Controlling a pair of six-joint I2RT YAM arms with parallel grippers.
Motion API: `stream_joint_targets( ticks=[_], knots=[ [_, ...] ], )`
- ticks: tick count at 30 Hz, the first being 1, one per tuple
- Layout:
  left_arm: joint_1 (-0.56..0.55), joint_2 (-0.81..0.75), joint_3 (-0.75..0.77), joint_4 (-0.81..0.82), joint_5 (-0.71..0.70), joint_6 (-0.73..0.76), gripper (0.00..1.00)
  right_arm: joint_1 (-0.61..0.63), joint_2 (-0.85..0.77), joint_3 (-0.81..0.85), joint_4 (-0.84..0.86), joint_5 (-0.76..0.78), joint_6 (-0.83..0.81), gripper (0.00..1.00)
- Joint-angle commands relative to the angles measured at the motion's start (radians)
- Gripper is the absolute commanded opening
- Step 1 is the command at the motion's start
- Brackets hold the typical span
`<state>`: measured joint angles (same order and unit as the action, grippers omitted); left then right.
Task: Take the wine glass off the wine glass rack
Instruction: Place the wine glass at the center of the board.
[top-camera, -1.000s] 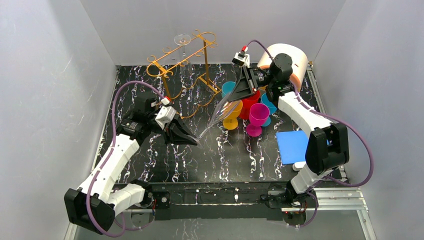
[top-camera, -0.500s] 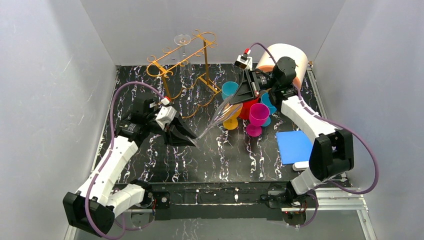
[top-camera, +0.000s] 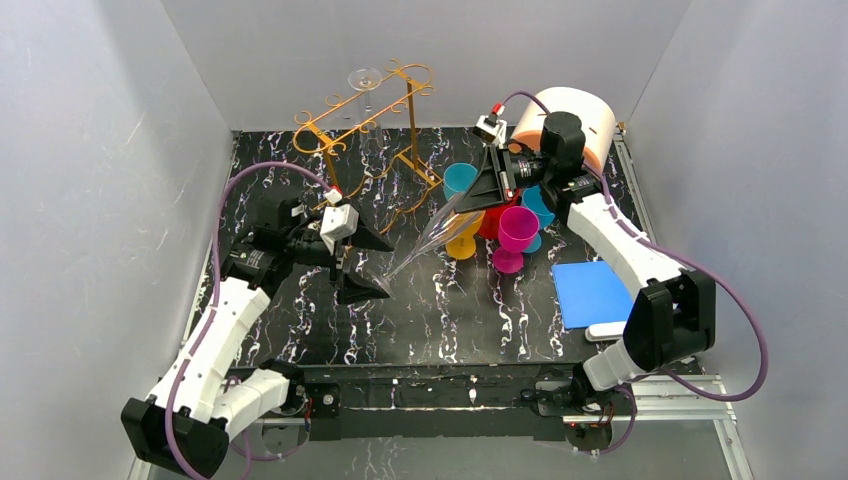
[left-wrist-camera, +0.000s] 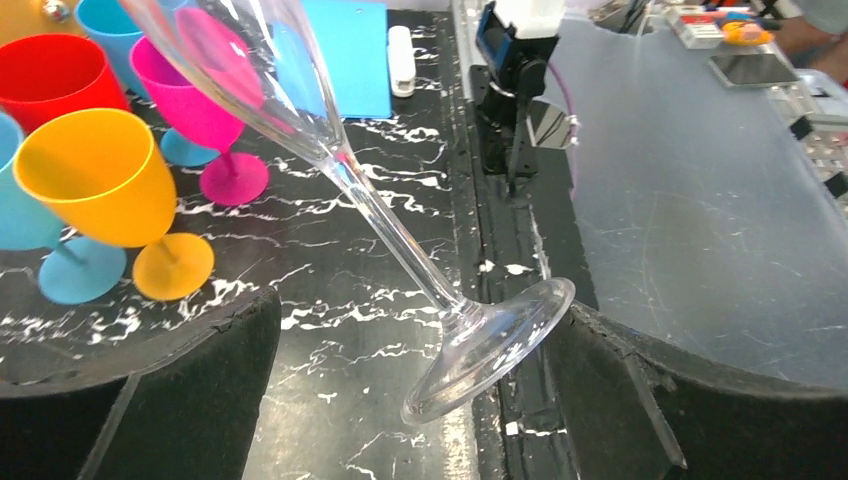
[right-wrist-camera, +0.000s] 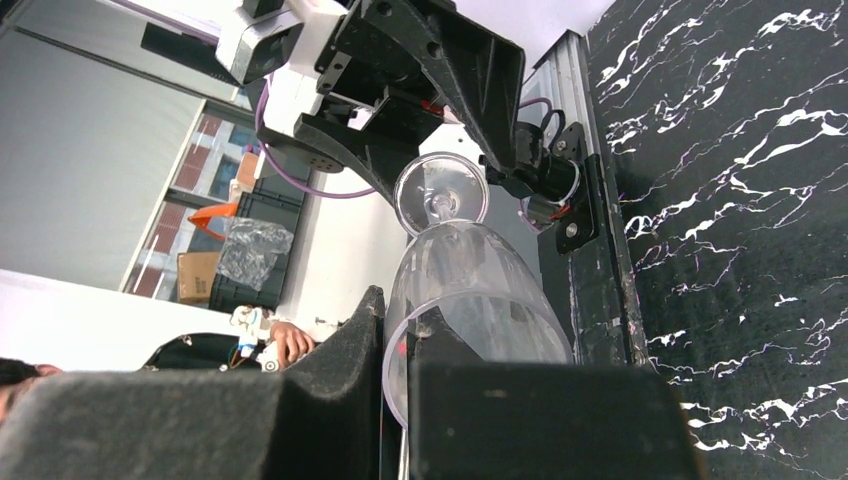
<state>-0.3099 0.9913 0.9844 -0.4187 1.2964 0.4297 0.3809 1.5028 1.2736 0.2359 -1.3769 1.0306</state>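
The right gripper (top-camera: 470, 198) clamps the wine glass (top-camera: 425, 238) by its bowl; the left gripper (top-camera: 372, 266) gapes wide around its foot.

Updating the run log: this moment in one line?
right gripper shut on wine glass | left gripper open around its foot | wine glass rack: another glass hanging

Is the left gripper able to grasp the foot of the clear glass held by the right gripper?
Likely yes: the left gripper is open, and the foot of the clear glass sits free between its fingers.
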Motion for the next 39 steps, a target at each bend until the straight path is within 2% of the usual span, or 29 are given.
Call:
stream_joint_targets(
  ticks=[1,7,10,23,30,35,39],
  knots=[
    [-0.001,-0.066,0.005,-0.028,-0.106,0.009,0.98,0.004,-0.054,0.023,-0.074,0.14,-0.144,0.01],
    [-0.002,-0.087,0.005,-0.05,-0.215,0.018,0.98,0.004,-0.094,0.054,-0.265,0.246,-0.321,0.01],
    [-0.002,-0.096,0.008,-0.069,-0.241,0.032,0.98,0.004,-0.12,0.054,-0.286,0.285,-0.368,0.01],
    [-0.002,-0.103,0.002,-0.075,-0.237,0.007,0.98,0.003,-0.215,0.058,-0.484,0.515,-0.527,0.01],
    [-0.003,-0.113,0.007,-0.073,-0.308,0.015,0.98,0.004,-0.258,0.049,-0.58,0.56,-0.575,0.01],
    [-0.002,-0.105,0.049,0.065,-0.458,-0.275,0.98,0.005,-0.219,0.224,-0.872,0.697,-0.7,0.01],
    [-0.001,-0.108,0.048,0.091,-0.499,-0.338,0.98,0.004,-0.2,0.262,-0.996,0.754,-0.727,0.01]
  ],
)
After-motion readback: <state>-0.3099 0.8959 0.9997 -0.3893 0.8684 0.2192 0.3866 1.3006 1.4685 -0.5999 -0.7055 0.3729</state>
